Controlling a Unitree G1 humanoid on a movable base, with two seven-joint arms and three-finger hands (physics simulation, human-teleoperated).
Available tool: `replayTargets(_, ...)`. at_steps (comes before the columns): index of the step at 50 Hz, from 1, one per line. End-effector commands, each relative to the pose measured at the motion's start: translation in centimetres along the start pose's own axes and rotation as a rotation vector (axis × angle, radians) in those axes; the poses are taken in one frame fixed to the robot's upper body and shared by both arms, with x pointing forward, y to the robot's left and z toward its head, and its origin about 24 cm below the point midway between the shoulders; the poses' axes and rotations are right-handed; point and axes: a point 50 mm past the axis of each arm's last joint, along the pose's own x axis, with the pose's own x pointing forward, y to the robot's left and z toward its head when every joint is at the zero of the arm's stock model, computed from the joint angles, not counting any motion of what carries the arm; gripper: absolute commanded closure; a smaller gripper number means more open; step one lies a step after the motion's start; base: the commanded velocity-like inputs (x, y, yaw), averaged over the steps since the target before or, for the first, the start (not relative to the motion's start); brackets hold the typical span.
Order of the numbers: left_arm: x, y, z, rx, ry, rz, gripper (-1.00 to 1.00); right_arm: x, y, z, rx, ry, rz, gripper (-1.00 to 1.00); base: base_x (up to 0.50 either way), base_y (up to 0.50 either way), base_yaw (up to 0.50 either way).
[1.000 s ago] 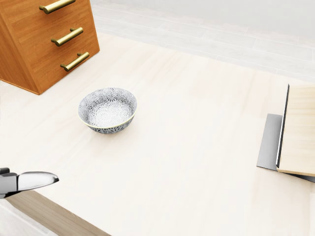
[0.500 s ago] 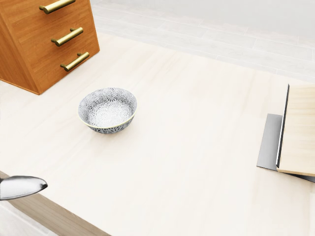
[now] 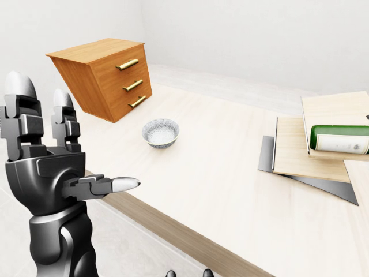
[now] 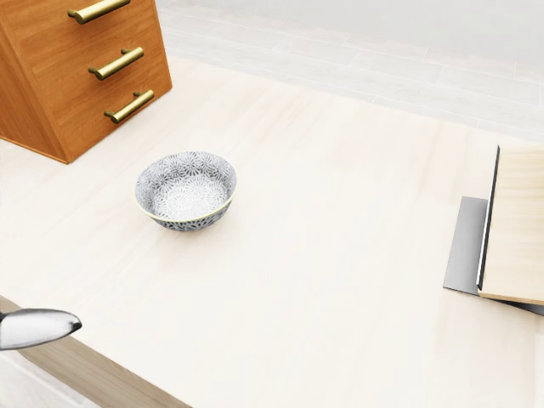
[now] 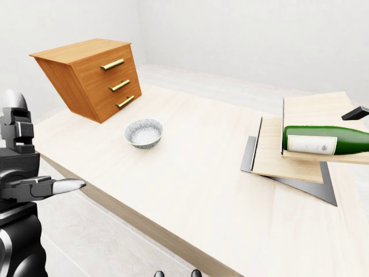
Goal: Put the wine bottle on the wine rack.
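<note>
Nearest us, the left hand (image 3: pixel 55 167) is raised just off the counter's near-left edge, two fingers (image 3: pixel 20 115) straight up, thumb jutting toward the counter: spread apart and gripping nothing. The right hand doesn't show properly; two dark tips poke up at the bottom of the eye views, and whether those belong to it, or how it's set, I can't tell.

Out onto the counter (image 3: pixel 219 173), and there's a patterned bowl (image 3: pixel 160 132) toward the far-left part, with a slanted wooden drawer chest (image 3: pixel 106 75) beyond it at the far-left corner.

Now the one that matters: the green wine bottle (image 5: pixel 326 140) is over at the right edge, lying on its side, already resting on the stepped wooden wine rack (image 5: pixel 288 153) with its grey base. Its long axis runs left to right across the right-eye view, label end leftward.

So the bottle lies far right of that raised left hand, well apart, right across the counter. By my reading the right arm's side is nearer, and the placing looks largely done.
</note>
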Motion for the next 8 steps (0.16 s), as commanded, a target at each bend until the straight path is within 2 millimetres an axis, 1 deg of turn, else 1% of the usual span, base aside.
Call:
replayTargets(1,-0.2,0.2,-0.3,0.001,0.019,0.005,-1.0,-0.7,2.1,0.1,-0.048,0.002,0.083,-1.0,0.0,0.0,0.0)
replayTargets(8,-0.3,0.3,-0.5,0.001,0.032,0.007,-1.0,-0.8,3.3,0.0,-0.099,0.016,0.12,-1.0,0.0,0.0,0.0)
